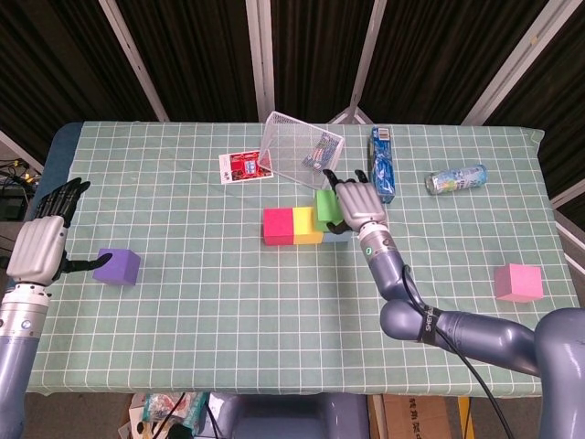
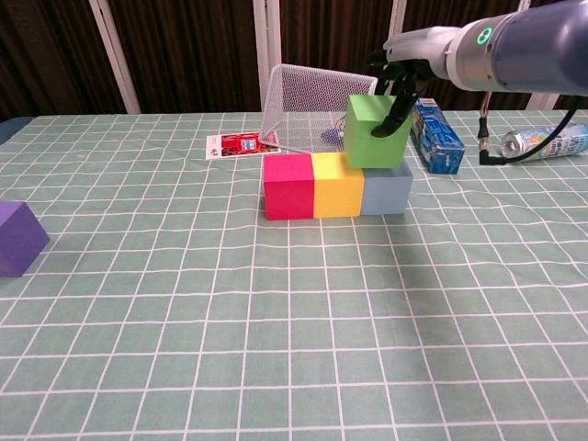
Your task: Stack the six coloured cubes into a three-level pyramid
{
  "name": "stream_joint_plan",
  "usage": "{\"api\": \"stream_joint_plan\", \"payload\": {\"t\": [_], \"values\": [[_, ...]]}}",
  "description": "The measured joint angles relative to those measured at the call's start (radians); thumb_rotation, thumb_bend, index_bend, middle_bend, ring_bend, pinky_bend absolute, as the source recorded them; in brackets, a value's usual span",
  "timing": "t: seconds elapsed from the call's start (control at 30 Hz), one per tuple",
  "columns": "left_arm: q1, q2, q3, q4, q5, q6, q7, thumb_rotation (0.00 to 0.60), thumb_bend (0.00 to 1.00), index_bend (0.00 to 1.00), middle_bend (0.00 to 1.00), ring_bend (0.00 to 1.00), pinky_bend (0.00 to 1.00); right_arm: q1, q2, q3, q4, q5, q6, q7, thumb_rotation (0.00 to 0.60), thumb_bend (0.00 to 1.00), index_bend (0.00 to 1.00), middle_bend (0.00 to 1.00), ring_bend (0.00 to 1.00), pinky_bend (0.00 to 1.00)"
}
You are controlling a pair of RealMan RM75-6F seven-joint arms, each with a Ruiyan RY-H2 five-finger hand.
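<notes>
Table [image 1: 274, 311]: checked green cloth [image 2: 276, 322], cube row [image 2: 336, 184], mesh basket [image 1: 299, 146].

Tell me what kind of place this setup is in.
Probably a robotics lab or test bench: a table under a green grid cloth, dark curtains with metal poles behind, and assorted practice props such as coloured cubes and a tipped wire basket.

— looks like a robotics lab or test bay, not a home.
— why so?
— green checked tablecloth [image 1: 274, 302] over a single work table, black curtains [image 2: 184, 55] hung behind on bare metal frame bars [image 1: 260, 55] across the top of the frame.
— anything else?
— loose cables [image 1: 14, 169] at the left edge, cardboard box [image 1: 416, 416] under the table, bottom centre.
</notes>
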Motion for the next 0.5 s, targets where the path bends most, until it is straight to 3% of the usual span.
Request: {"api": "stream_joint_plan", "payload": {"t": [0.5], "values": [[0.001, 0.005, -0.001, 0.0, -0.001, -0.001, -0.011, 0.6, 0.09, 0.0, 0.0, 0.0, 0.0, 0.013, -0.027, 0.0, 0.018, 0.019, -0.006, -0.014, 0.6, 0.3, 0.0, 0.4, 0.26, 0.0]]}}
